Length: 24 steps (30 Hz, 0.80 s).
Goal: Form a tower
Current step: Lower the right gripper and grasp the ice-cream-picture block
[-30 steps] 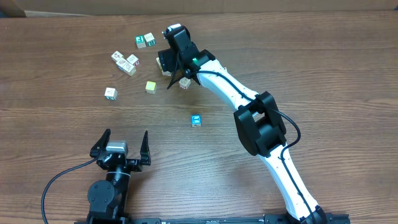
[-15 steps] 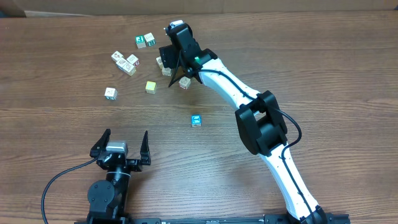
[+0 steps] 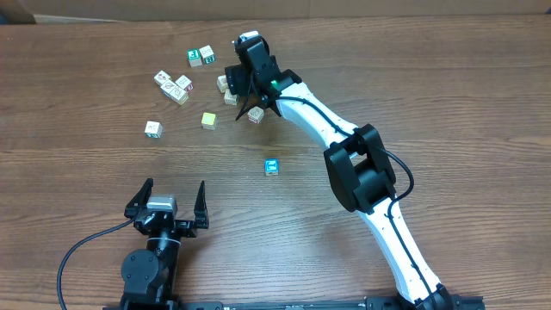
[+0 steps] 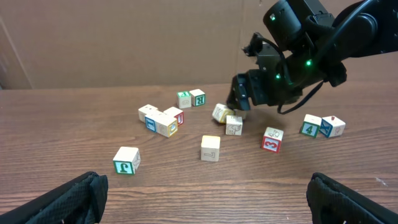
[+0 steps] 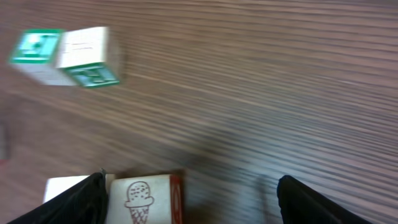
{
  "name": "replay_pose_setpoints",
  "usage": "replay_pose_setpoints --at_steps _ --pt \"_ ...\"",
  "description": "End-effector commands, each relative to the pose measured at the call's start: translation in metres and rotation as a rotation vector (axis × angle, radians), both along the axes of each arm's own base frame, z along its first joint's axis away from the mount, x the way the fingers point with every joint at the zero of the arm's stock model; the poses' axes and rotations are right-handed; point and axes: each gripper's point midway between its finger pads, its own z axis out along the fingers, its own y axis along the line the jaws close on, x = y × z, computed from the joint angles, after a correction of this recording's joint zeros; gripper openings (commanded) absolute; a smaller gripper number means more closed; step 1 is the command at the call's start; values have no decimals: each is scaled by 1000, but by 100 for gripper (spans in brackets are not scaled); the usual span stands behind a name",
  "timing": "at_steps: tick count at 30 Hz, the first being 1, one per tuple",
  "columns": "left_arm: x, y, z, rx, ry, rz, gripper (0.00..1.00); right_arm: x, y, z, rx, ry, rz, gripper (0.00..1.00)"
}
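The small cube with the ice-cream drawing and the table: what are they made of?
The small pale cube with an ice-cream drawing looks like matte light wood with a printed face. The brown table shows long grain lines: wood or laminate.

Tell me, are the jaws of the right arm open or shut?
Open. In the right wrist view the two fingers stand far apart, with bare table between the ice-cream cube and one finger.

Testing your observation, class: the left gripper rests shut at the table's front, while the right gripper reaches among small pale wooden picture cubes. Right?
No: the left gripper is open, fingers spread wide, as the overhead view shows. The right gripper does reach among the small pale wooden picture cubes.
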Motion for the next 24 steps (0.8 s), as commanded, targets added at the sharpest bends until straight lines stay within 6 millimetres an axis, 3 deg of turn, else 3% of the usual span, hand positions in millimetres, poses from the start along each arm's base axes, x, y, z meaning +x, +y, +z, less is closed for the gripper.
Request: replay_pose_setpoints --at_steps 1,8,19,21,24 --pt "0 0 1 14 -11 -6 100 2 -30 -22 -101 24 -73 85" --pt "0 0 1 14 -11 -6 99 3 -32 -5 -96 13 -74 85" --pt "0 0 1 14 -11 -6 99 5 -23 1 -55 0 -49 85" --pt "0 0 1 14 -11 -6 99 5 -21 1 -53 -3 -47 80" --pt "0 0 1 14 -11 -6 100 5 -21 3 -51 -5 -47 66"
